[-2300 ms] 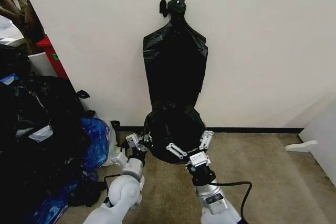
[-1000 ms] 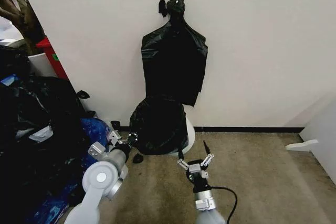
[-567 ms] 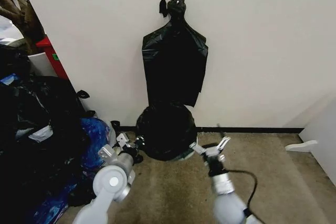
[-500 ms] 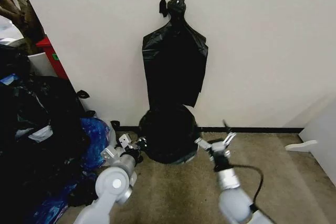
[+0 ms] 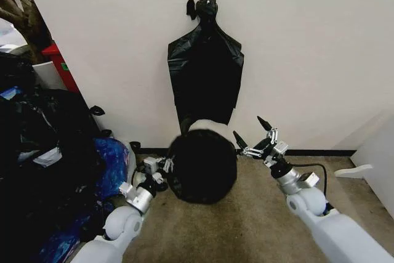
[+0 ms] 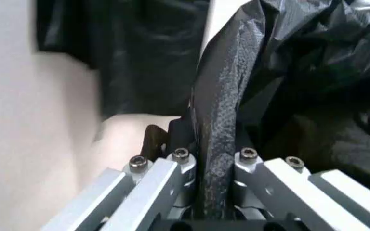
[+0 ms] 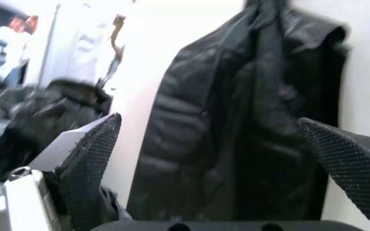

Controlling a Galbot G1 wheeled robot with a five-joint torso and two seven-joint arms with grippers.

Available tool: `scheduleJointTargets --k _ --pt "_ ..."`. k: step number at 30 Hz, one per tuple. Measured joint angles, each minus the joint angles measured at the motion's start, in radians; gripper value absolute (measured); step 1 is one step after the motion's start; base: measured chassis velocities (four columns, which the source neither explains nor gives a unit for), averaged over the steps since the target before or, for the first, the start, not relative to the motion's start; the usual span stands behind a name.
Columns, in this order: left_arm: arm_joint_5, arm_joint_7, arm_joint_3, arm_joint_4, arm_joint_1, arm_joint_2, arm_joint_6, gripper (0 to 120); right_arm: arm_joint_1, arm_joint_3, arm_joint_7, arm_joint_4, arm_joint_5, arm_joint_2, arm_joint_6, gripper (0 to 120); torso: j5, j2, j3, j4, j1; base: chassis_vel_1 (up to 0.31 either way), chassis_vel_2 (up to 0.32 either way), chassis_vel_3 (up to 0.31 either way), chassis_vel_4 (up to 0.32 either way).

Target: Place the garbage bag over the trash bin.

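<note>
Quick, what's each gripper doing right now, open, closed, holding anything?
Left gripper: shut on the garbage bag, pinching a fold at the bag's left side.
Right gripper: open, holding nothing, right of the bag.

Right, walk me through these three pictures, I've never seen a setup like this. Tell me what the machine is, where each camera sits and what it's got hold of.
It is a wheeled robot with two arms. The wide picture comes from its head, looking down at a carpeted floor by a wall. The other two come from cameras on its wrists.

The left gripper is pinching a fold of the garbage bag, seen close up between its jaws. That bag is draped over the trash bin.

The right gripper is beside the bin, jaws spread wide, holding nothing.

More flat bags hang from a wall hook; a heap of full bags sits to the left.
</note>
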Motion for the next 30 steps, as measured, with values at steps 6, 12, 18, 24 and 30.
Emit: scheduleJointTargets --k 6,12,18,24,30 --pt "0.005 0.051 -0.019 0.005 -0.002 0.0 -0.04 4 0.017 -0.003 -0.062 -0.076 -0.122 0.024 0.035 100 0.0001 0.0 0.0 0.0005 0.0 0.0 0.0 0.0 0.0" --pt "-0.022 0.079 -0.027 -0.009 0.002 0.005 -0.04 4 0.029 -0.001 -0.005 -0.13 -0.284 0.048 0.052 100 -0.0003 0.0 0.0 0.0005 0.0 0.0 0.0 0.0 0.0" --pt "-0.027 0.106 -0.031 -0.015 0.003 0.004 -0.039 4 0.041 -0.001 0.117 -0.154 -0.376 0.051 0.038 100 -0.0001 0.0 0.0 0.0004 0.0 0.0 0.0 0.0 0.0" --pt "-0.017 0.071 -0.03 -0.011 0.002 0.001 -0.032 4 0.034 0.013 0.203 -0.125 -0.392 0.05 0.032 100 -0.0001 0.0 0.0 0.0005 0.0 0.0 0.0 0.0 0.0" --pt "-0.06 -0.148 0.006 -0.032 0.006 -0.013 0.1 4 -0.047 0.104 0.375 0.029 -0.52 0.118 0.015 100 -0.0002 0.0 0.0 0.0006 0.0 0.0 0.0 0.0 0.0"
